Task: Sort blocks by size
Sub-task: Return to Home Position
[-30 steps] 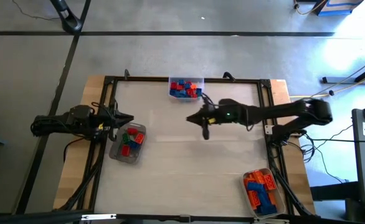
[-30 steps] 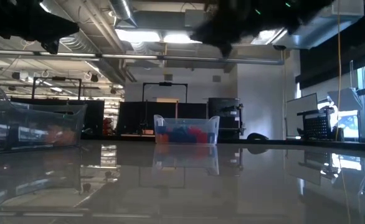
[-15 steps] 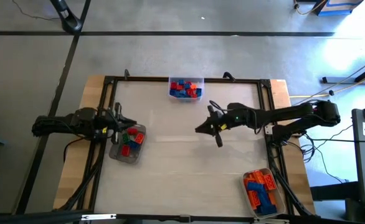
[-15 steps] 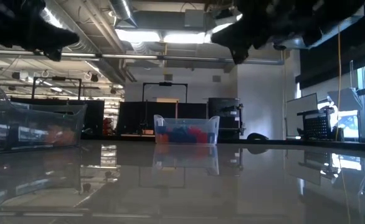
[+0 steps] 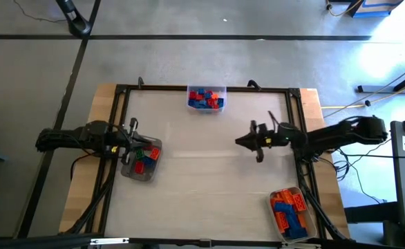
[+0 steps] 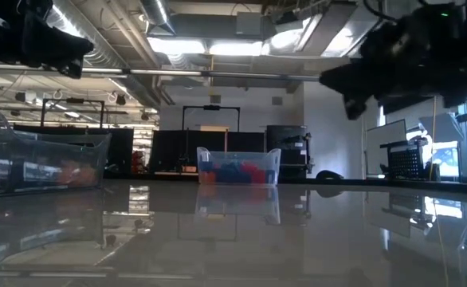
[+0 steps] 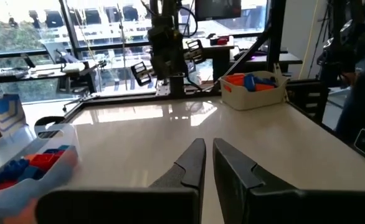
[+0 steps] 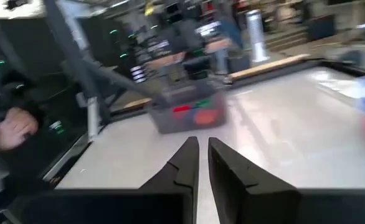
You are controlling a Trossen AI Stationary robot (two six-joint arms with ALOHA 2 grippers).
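Observation:
The blocks lie in three clear trays. Blue and red ones fill the tray at the far edge (image 5: 206, 97), red and green ones the tray at the left (image 5: 142, 159), and orange and blue ones the tray at the near right (image 5: 292, 213). My left gripper (image 5: 132, 140) hangs above the left tray's far end, shut, with nothing in it (image 7: 207, 163). My right gripper (image 5: 240, 141) is shut too, with nothing between its fingers (image 8: 202, 158). It points level toward the left tray from the table's right side, above bare table.
A black frame (image 5: 202, 88) runs round the table. The middle of the tabletop (image 5: 202, 180) is bare. In the right wrist view a person's hand (image 8: 11, 130) shows beyond the table's edge.
My right gripper has drawn back from near the far tray toward the table's right edge and come down, staying shut with nothing in it. My left gripper has shifted a little toward the near edge. No tray or block has moved.

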